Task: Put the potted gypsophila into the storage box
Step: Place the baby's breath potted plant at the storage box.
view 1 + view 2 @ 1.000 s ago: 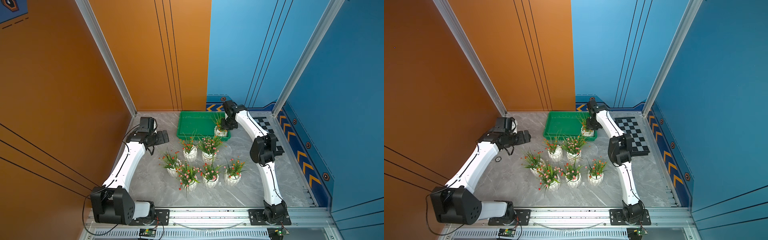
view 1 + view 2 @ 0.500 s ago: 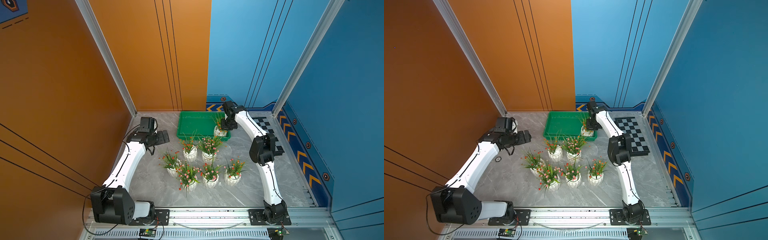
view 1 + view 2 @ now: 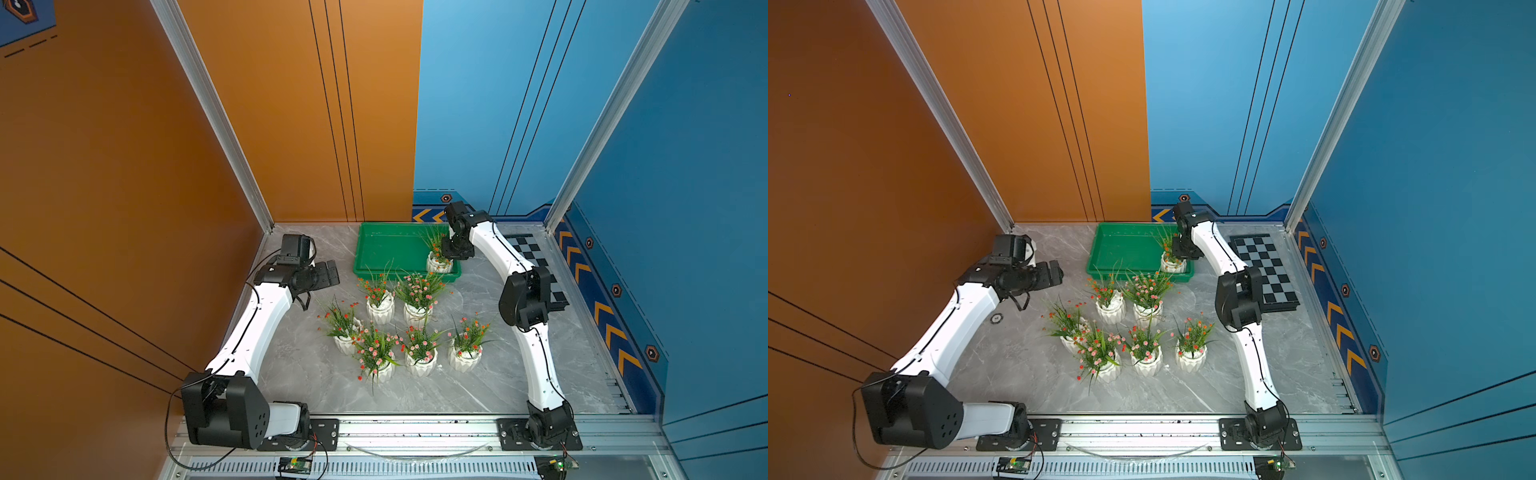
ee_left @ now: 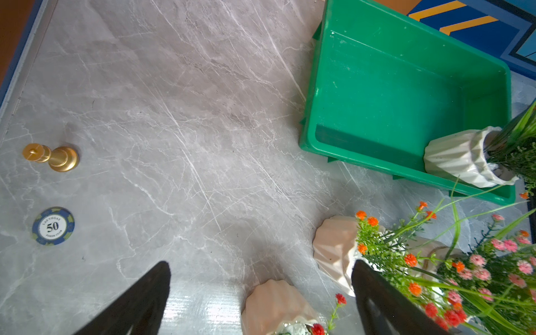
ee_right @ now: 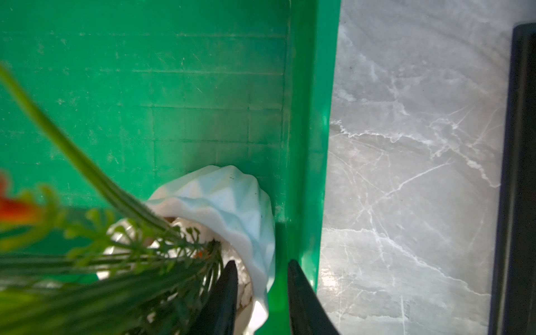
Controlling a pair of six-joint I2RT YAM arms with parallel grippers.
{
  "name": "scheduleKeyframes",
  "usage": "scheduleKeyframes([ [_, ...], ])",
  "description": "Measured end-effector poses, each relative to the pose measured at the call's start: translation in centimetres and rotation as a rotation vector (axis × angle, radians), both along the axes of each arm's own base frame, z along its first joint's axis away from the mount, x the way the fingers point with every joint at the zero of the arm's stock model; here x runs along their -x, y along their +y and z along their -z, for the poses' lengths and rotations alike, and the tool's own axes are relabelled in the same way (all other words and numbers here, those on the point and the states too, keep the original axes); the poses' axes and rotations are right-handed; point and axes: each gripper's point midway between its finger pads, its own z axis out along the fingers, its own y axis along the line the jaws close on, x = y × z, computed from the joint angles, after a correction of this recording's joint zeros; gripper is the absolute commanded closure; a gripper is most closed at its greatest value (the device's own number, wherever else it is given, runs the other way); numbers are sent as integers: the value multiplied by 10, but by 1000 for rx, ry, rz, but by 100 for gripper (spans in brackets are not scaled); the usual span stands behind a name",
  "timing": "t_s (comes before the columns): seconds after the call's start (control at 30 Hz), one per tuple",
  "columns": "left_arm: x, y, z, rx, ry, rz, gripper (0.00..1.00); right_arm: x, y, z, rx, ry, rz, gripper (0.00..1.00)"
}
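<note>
The right gripper [image 5: 261, 262] has eased its jaws off 1 pot [image 3: 438, 264] at the lower right edge of the storage box [image 3: 386, 249]; left gripper [image 4: 261, 264] spread wide, empty.

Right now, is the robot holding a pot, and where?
Nothing looks held. The right gripper straddles the pot rim, jaws apart; the left gripper is open.

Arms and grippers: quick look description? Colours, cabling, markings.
Left arm and right arm match: curved white link shells, boxy black joint housings, black bases. A thin black cable runs along each white link, and a loose one loops by the left base. Left gripper and right gripper are all black, with tapered, pointed jaws. No readable markings.
</note>
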Motion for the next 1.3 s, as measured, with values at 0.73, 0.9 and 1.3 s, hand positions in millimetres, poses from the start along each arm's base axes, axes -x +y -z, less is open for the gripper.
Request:
scheduleKeyframes([
  [0.73, 3, 0, -11, 2, -33, 0, 2, 17, -32, -72, 0, -105, 48, 59],
  [0.9, 8, 1, -18, 6, -55, -3, 2, 28, -46, -93, -4, -132, 63, 55],
  [1.3, 45, 16, -19, 20, -43, -89, 2, 88, -82, -124, -67, -137, 72, 0],
])
